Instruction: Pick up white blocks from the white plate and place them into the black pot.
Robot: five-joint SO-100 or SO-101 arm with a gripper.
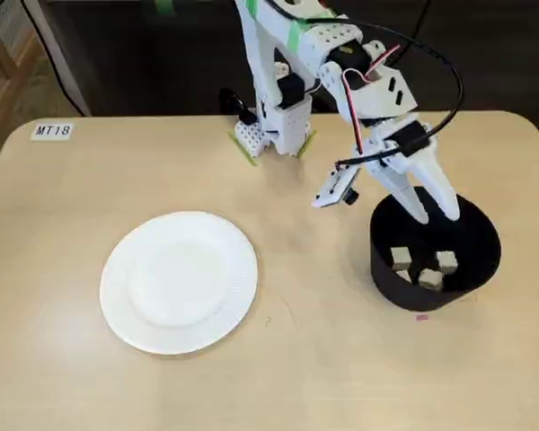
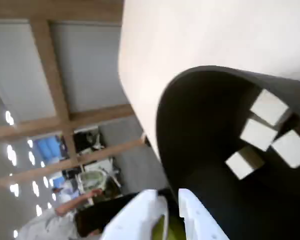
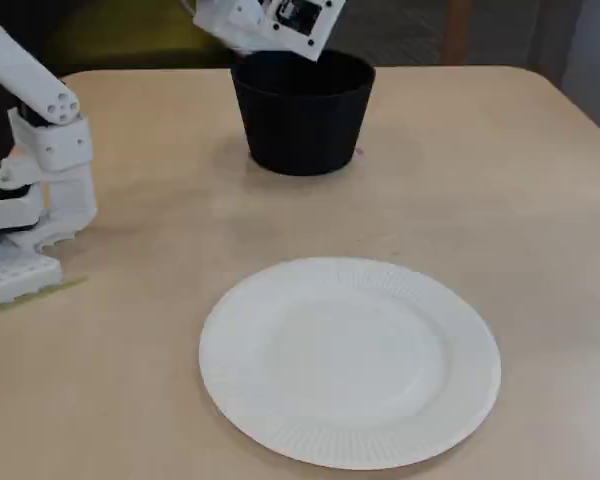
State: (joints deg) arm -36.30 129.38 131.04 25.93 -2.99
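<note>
1. The gripper [image 1: 436,214] hangs over the black pot [image 1: 391,274], its fingers apart and holding nothing.
2. White blocks [image 2: 258,135] lie inside the pot.
3. The white plate [image 3: 280,420] sits bare nearby.

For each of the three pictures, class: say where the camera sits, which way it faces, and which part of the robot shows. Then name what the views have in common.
A fixed view: high up, opposite the arm's base, looking down on the table; whole arm, gripper over the black pot.
Wrist view: on the gripper, looking into the pot at four white blocks; only the fingertips show.
Another fixed view: low at the table edge, facing across the white plate; arm base at left.
Shared: all show the pot; both fixed views show the bare plate.
</note>
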